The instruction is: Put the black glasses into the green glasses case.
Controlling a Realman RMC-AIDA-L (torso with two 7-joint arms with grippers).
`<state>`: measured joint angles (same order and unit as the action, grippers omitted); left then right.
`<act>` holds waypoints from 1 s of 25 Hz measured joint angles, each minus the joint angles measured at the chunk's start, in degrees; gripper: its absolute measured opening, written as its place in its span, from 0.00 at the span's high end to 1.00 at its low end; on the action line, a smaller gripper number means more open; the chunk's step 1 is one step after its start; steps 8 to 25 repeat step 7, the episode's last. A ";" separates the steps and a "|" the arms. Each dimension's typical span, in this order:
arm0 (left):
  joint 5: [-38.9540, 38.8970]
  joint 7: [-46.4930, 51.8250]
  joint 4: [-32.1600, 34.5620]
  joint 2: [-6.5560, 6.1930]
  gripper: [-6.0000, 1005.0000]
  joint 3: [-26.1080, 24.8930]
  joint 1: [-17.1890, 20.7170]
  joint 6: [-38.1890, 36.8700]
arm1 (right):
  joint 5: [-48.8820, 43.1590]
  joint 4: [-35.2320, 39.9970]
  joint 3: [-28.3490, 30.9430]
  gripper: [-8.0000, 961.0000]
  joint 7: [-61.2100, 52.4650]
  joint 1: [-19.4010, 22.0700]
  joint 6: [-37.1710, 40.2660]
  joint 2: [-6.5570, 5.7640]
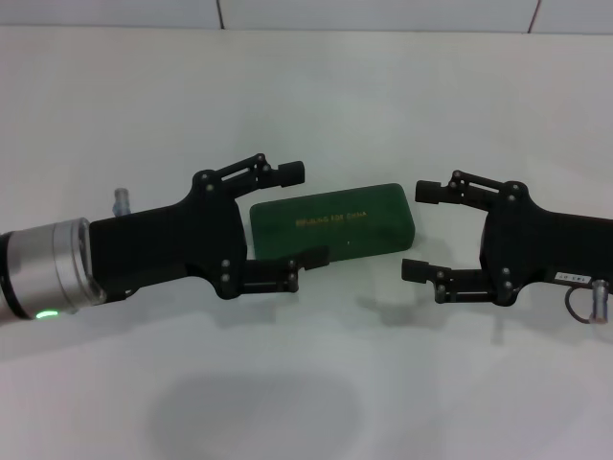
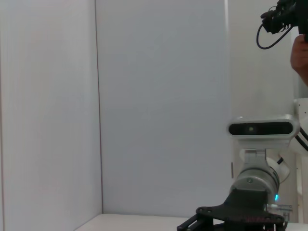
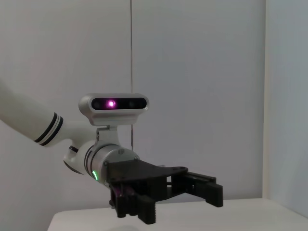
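Observation:
The green glasses case [image 1: 335, 222] lies shut on the white table, gold lettering on its lid. The black glasses are out of view in every frame. My left gripper [image 1: 302, 215] stands open at the case's left end; its near finger crosses the case's front left corner in the head view. At the case's right end, a short gap away, my right gripper [image 1: 420, 231] is open with nothing between its fingers. The right wrist view shows the left gripper [image 3: 180, 199] open above the table.
The white table [image 1: 306, 383] runs to a white tiled wall [image 1: 383, 11] at the back. White panels stand at both sides in the wrist views. The right arm's wrist camera [image 2: 260, 129] faces the left arm.

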<state>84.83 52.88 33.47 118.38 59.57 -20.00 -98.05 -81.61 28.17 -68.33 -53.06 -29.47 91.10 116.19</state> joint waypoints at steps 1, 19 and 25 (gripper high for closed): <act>0.02 -0.01 0.00 0.01 0.12 0.07 0.05 -0.09 | 0.00 -0.01 -0.01 0.11 0.01 0.01 0.00 0.00; 0.30 -0.05 0.05 0.01 0.12 0.13 0.26 -0.22 | -0.03 -0.96 -1.16 0.11 0.01 -0.53 -0.07 0.00; 0.30 -0.05 0.05 0.01 0.12 0.13 0.26 -0.22 | -0.03 -0.96 -1.16 0.11 0.01 -0.53 -0.07 0.00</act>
